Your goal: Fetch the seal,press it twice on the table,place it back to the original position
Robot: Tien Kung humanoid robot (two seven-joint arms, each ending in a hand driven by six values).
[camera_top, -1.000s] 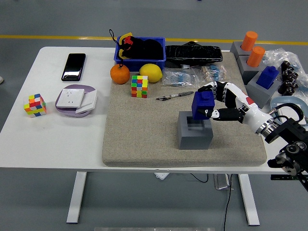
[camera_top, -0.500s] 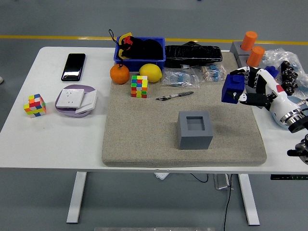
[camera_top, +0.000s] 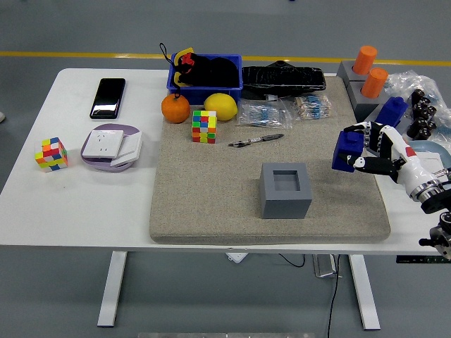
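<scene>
Gripped in the right hand (camera_top: 377, 151): blue block seal (camera_top: 348, 150), above beige mat (camera_top: 211, 190); next, pressing down.

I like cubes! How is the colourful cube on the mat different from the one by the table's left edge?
The cube on the mat stands squarely on the beige mat, beside the lemon; the cube by the left edge sits on the bare white table, turned corner-on. The mat one looks taller. Both are many-coloured puzzle cubes.
</scene>
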